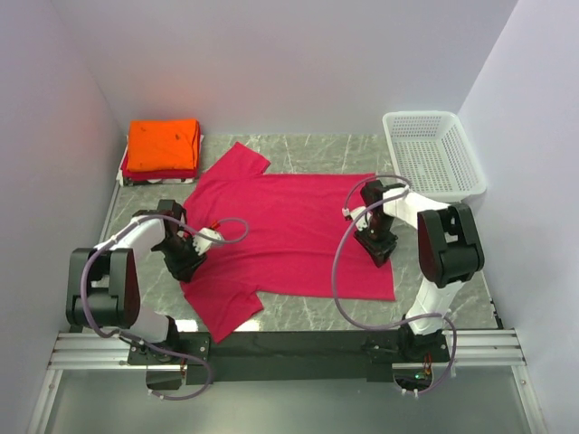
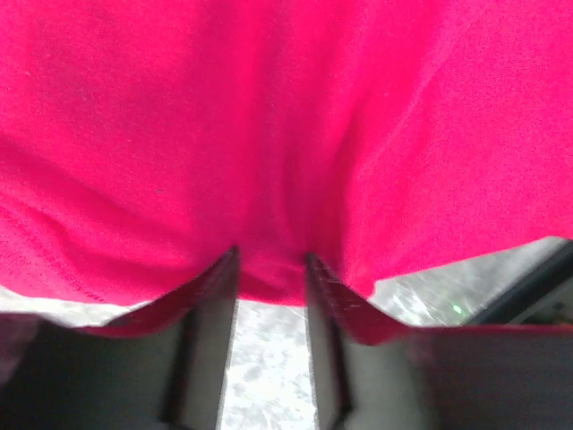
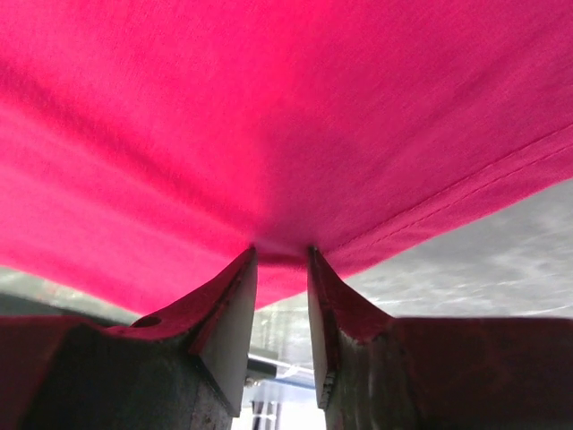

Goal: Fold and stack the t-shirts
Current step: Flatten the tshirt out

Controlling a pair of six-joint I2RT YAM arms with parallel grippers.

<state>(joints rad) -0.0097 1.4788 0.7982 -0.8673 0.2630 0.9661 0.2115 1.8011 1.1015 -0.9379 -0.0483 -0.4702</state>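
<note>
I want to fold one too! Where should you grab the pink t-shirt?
Probably pinch the pink t-shirt at its two ends, from above: the sleeve end on the left and the hem end on the right. It lies flat, sideways, so a pinch of cloth lifts up. The left hand and right hand are opening at those ends.

Lab cell, shown by bare walls [image 1: 298, 63] and aluminium rail [image 1: 90, 350]

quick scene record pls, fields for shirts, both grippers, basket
shirt in work: crimson-pink t-shirt, spread unfolded on the table
left gripper: opening at the shirt's left end, between the sleeves
right gripper: opening at the shirt near its right hem
folded stack: orange t-shirt atop red t-shirt, far left corner
basket: white mesh basket, far right
</note>
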